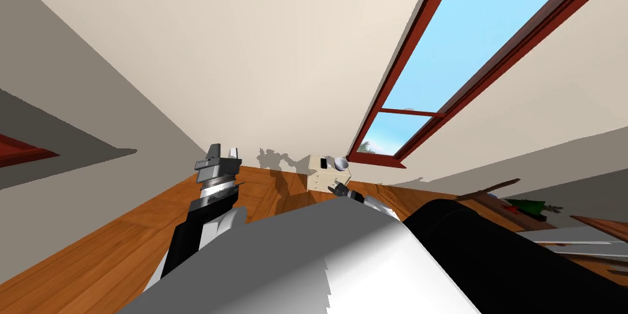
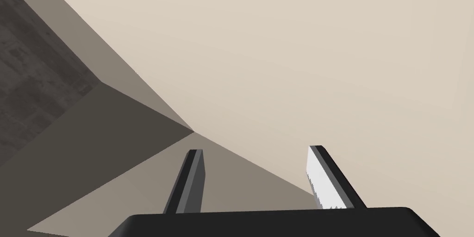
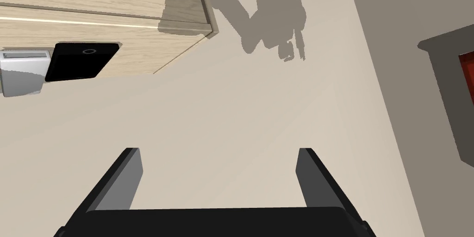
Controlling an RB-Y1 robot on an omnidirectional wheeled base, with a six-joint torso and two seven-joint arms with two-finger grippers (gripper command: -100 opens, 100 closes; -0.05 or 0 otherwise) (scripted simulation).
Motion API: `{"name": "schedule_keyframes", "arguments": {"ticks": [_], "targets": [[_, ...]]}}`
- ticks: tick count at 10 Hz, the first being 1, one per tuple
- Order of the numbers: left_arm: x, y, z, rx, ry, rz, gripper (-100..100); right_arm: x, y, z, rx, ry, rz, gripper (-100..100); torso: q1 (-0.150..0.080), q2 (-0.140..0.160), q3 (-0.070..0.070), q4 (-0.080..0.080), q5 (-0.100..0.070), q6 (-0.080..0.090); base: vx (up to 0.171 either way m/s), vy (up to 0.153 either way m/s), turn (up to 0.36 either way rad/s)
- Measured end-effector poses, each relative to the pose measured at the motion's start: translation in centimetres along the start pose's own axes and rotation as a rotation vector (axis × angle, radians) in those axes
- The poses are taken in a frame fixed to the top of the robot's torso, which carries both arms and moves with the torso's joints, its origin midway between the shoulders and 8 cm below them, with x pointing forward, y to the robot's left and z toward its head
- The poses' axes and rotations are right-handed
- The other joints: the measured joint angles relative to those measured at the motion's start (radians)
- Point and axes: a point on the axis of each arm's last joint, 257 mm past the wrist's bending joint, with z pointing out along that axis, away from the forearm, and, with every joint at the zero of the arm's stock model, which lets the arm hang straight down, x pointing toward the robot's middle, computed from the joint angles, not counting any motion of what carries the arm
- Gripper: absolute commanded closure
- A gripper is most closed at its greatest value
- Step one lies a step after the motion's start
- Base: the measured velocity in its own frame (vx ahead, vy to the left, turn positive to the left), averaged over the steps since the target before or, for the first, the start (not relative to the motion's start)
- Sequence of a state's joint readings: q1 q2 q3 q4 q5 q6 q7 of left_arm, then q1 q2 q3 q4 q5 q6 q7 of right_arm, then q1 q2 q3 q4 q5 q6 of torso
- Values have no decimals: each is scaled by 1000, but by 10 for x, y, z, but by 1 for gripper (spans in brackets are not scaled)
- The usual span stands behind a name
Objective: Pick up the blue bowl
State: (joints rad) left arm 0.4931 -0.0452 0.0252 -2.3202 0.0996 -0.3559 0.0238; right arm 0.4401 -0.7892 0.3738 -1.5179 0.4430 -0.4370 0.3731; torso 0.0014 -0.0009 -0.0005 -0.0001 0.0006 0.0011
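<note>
A small pale rounded bowl (image 1: 341, 163) sits on top of a light wooden cabinet (image 1: 325, 178) against the far wall, beside a flat black device (image 1: 323, 163). My right gripper (image 1: 336, 189) hangs just in front of the cabinet, below the bowl. In the right wrist view that gripper (image 3: 218, 152) is open and holds nothing. It faces the wall beside the cabinet (image 3: 92, 16), where the black device (image 3: 81, 60) and a grey-white object (image 3: 23, 72) show. My left gripper (image 1: 219, 160) is raised at the left, open and empty (image 2: 255, 151).
Wooden floor (image 1: 122, 237) runs to the cream wall. A red-framed window (image 1: 454, 65) is set in the wall to the right of the cabinet. Further right stands a wooden surface with green items (image 1: 527, 206).
</note>
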Motion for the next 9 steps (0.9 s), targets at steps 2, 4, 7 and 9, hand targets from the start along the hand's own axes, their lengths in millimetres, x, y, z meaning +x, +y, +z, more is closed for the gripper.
{"name": "schedule_keyframes", "arguments": {"ticks": [2, 4, 7, 9], "targets": [[0, 0, 0, 0, 0, 0, 0, 18, -14, -8, 19, 56, -43, -100, 0, -1, 0, 0, 0, -1, 41, 29, 149], [0, 0, 0, 0, 0, 0, 0, 31, -30, -16, 43, 97, -71, -100, -1, 0, 0, 0, 0, 0, 28, 26, 71], [0, 0, 0, 0, 0, 0, 0, 60, -68, -37, 82, 213, -172, -100, 0, -2, -1, 0, 0, -1, 53, 41, 189], [0, 0, 0, 0, 0, 0, 0, 77, -89, -63, 109, 300, -256, -100, 1, -2, -1, 0, 0, 0, 38, 25, 25]]}}
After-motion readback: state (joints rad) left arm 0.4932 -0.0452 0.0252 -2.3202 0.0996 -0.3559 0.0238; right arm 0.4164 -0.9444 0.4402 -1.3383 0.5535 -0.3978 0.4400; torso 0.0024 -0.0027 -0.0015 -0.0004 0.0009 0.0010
